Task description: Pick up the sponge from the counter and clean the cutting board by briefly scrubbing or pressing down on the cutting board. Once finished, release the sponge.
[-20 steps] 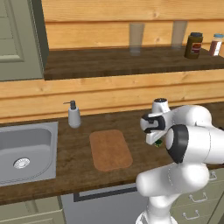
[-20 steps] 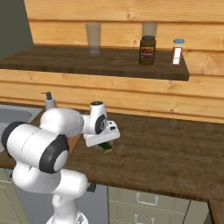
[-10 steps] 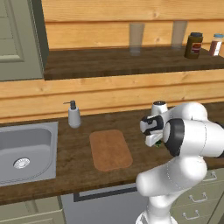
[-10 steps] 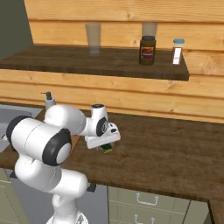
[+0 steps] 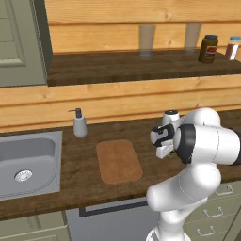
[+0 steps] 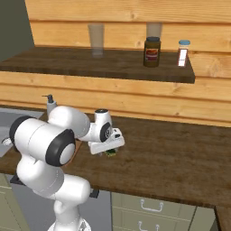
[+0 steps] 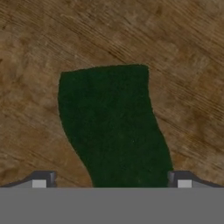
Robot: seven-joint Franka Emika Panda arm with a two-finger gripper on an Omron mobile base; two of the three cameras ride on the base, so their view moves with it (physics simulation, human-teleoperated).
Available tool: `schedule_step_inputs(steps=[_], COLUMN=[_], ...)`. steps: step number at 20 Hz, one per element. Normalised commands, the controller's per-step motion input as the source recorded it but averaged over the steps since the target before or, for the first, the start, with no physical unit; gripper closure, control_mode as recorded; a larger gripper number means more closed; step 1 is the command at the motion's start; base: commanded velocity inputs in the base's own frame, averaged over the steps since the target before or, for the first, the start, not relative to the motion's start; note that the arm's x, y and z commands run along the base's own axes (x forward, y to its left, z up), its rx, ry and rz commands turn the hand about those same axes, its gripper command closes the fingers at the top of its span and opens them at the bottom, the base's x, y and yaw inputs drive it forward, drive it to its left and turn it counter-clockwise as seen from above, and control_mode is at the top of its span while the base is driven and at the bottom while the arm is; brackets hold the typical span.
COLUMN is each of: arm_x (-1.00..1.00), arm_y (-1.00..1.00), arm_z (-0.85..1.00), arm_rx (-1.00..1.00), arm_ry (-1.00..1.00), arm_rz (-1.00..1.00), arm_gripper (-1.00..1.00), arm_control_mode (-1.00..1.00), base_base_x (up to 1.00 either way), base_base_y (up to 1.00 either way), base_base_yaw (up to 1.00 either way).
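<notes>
The sponge, dark green on top, lies flat on the dark wood-grain counter and reaches down between my two fingertips. My gripper is open and points down just above it, one finger on each side, apart from the sponge. From the right base view a green sliver of the sponge peeks out under the gripper. The cutting board, a light brown rounded rectangle, lies on the counter left of the gripper.
A grey sink is set into the counter at the left, with a soap dispenser behind its corner. The upper shelf carries two glasses and two jars. Drawers sit below the counter edge.
The hand has sunk slightly toward the counter over the sponge and the elbow has swung a little. The jaws stay wide apart. Sponge and board have not moved.
</notes>
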Motion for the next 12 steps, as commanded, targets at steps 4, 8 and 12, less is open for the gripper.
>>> schedule_step_inputs(steps=[4, 8, 12], arm_x=[0.0, 0.0, 0.0], arm_y=[-0.03, -0.09, 0.0], arm_z=[-0.03, 0.02, 0.06], arm_rx=[0.0, 0.01, 0.0], arm_ry=[-0.02, -0.06, -0.03], arm_rz=[0.0, 0.0, 0.0], arm_gripper=[-1.0, -1.0, -1.0], arm_control_mode=[-1.0, -1.0, -1.0], base_base_x=[0.0, 0.0, 0.0], base_base_y=[0.0, 0.0, 0.0], base_base_yaw=[0.0, 0.0, 0.0])
